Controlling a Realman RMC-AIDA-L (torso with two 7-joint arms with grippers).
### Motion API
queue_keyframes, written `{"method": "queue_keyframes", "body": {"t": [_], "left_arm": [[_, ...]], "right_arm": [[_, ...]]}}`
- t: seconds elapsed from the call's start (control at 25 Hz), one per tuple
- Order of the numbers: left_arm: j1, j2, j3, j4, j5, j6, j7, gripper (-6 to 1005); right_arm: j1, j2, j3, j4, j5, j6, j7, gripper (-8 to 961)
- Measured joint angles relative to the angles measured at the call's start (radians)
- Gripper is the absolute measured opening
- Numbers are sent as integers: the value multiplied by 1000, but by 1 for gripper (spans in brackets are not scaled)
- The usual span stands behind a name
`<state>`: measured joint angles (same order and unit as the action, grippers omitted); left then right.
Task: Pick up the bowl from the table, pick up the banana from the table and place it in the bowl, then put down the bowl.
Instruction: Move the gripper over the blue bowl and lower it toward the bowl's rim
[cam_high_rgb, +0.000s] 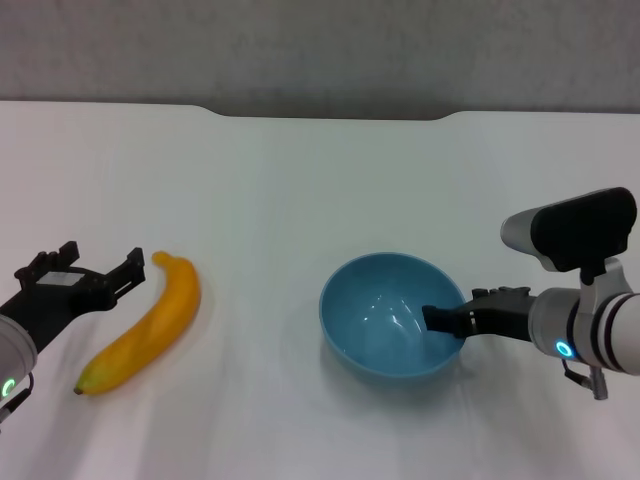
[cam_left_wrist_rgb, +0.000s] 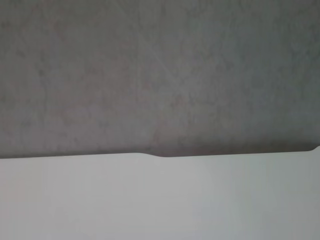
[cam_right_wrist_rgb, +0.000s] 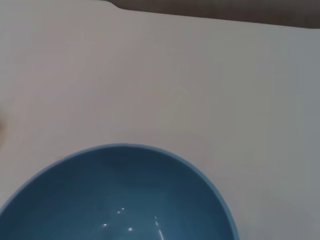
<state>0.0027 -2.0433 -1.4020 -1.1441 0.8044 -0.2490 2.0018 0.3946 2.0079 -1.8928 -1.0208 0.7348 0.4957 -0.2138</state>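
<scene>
Banana is laid diagonally on the tabletop, left of the bowl; left gripper, fingers apart, is positioned beside its upper end. Right gripper is clamped on the bowl's right rim.

Glossy smooth bowl, matt table

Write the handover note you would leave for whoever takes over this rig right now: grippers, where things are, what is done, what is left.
Left gripper: open, just left of the banana, not touching it.
Right gripper: at the bowl's right rim, one finger inside; a firm grip cannot be confirmed.
Banana lies on the table, left of the bowl; the bowl is empty.
Done: both arms have reached their things.
Left: lift bowl, pick up banana, put it in bowl, set bowl down.
</scene>
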Motion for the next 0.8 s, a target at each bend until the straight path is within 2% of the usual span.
{"method": "queue_keyframes", "body": {"t": [0.48, 0.8], "left_arm": [[-5, 0, 0, 20, 4, 2, 1, 891], [-3, 0, 0, 21, 4, 2, 3, 891]], "right_arm": [[-16, 1, -27, 23, 20, -77, -2, 641], [-25, 2, -26, 19, 21, -78, -2, 291]]}}
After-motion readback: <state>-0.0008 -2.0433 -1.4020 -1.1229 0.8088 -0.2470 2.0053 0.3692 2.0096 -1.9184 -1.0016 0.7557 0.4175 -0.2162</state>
